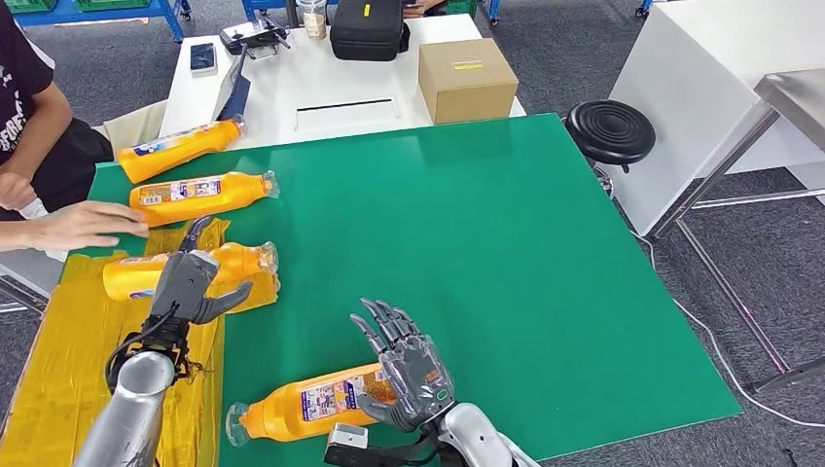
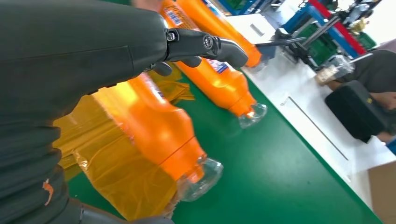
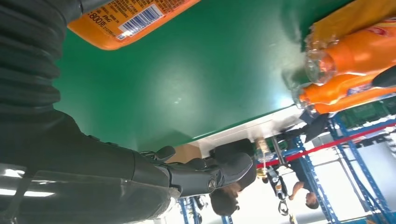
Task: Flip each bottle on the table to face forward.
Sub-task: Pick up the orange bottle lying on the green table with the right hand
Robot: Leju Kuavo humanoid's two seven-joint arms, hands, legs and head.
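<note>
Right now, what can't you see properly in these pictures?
- Middle of the third bottle: head view, left hand covers it.
- Base of the nearest bottle: head view, right hand covers it.
- Nearest bottle's label: right wrist view, cut by the edge.
- Person's sleeve: cut off.

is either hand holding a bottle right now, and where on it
Nothing is clearly held. The left hand hovers over the orange bottle on the yellow film, fingers spread. The right hand, fingers apart, hovers above the base end of the nearest bottle without gripping it.

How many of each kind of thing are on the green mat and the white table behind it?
Orange bottles: 4
Cardboard box: 1
Black case: 1
Phone: 1
Drone: 1
Cup: 1
Dark blue stand: 1
Total: at least 10
</note>
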